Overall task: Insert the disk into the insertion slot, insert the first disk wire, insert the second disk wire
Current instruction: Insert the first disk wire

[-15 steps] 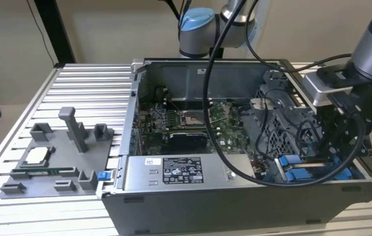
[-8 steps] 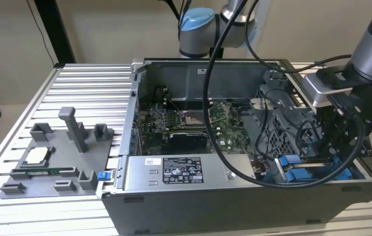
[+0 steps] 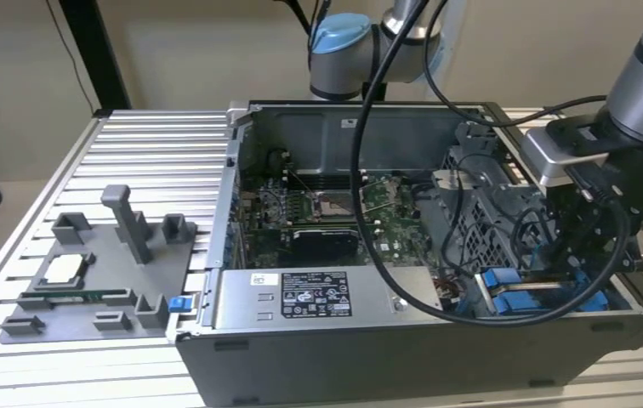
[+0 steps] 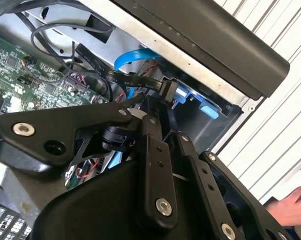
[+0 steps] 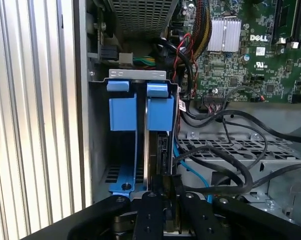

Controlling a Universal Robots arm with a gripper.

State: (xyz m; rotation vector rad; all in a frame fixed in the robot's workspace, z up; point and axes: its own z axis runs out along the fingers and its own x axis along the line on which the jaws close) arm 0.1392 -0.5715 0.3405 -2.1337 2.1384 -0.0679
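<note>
The insertion slot (image 5: 123, 112), a bay with bright blue rails, sits in the open computer case's corner, at the exterior view's lower right (image 3: 514, 293). A dark slab, apparently the disk (image 5: 163, 150), stands edge-on beside the blue rail. My gripper (image 4: 163, 100) reaches down into this corner (image 3: 577, 255) and is shut on the black connector of a disk wire (image 4: 168, 91). The wire's flat black cable (image 4: 135, 80) trails back toward the motherboard. In the first wrist view the gripper (image 5: 163, 192) holds the connector right at the disk's near end. Whether the connector is seated is hidden.
Loose black cables (image 5: 225, 160) and a blue cable (image 5: 190, 167) loop beside the slot over a perforated metal cage (image 5: 230, 147). The motherboard (image 3: 321, 208) fills the case's middle. A grey fixture tray (image 3: 94, 280) lies at the exterior view's left. A person's hand (image 4: 290, 205) rests outside the case.
</note>
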